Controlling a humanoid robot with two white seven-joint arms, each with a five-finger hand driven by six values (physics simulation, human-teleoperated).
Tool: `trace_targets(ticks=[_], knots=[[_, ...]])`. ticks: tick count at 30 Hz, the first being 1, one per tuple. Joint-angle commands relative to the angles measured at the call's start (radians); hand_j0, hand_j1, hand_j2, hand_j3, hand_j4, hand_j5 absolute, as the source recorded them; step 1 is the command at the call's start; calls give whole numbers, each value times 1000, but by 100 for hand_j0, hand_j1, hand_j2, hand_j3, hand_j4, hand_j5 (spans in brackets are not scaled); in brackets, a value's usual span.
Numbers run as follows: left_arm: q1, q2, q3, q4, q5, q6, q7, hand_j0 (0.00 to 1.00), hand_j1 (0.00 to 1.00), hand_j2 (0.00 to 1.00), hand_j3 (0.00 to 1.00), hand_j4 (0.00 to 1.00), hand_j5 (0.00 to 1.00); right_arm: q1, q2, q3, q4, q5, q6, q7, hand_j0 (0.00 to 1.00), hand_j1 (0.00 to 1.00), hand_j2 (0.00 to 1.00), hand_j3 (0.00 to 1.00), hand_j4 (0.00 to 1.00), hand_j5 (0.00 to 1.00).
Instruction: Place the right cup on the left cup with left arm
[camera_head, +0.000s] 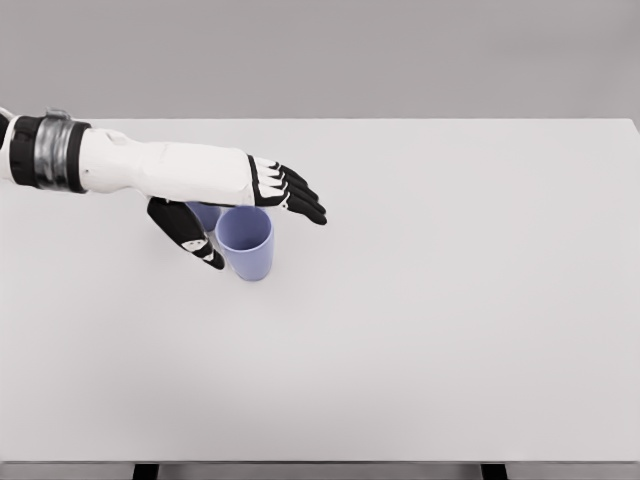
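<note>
Two lavender-blue cups stand close together on the white table (450, 300), left of the middle. The nearer, right cup (246, 243) is upright with its open mouth in full view. The left cup (205, 213) sits just behind it and is mostly hidden under my left hand (262, 218). That hand reaches in from the left edge, palm down over the cups. Its black fingers (298, 196) stretch out past the right cup's rim, and the thumb (188, 232) hangs down on the cup's left side. The fingers are spread and hold nothing.
The white forearm (160, 168) with its black and silver wrist band (50, 150) crosses the table's left part. Bare tabletop stretches to the right and toward the front edge (320, 461).
</note>
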Motion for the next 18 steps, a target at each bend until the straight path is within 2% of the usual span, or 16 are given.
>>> trace_targets(ticks=[1, 6, 11, 18], knots=[[0, 0, 0, 1, 4, 2, 0, 100, 100, 100, 100, 100, 100, 0, 0, 3, 0, 1, -1, 0, 100, 100, 100, 100, 100, 100], [-55, 15, 0, -5, -1, 2, 1, 100, 100, 100, 100, 100, 100, 9, 0, 0, 0, 0, 0, 0, 100, 100, 100, 100, 100, 100], [-54, 75, -1, -30, -82, 2, 1, 100, 100, 100, 100, 100, 100, 9, 0, 0, 0, 0, 0, 0, 100, 100, 100, 100, 100, 100], [-55, 66, -26, -53, -84, 6, 35, 100, 100, 100, 100, 100, 100, 9, 0, -3, 0, 0, 0, 0, 100, 100, 100, 100, 100, 100]])
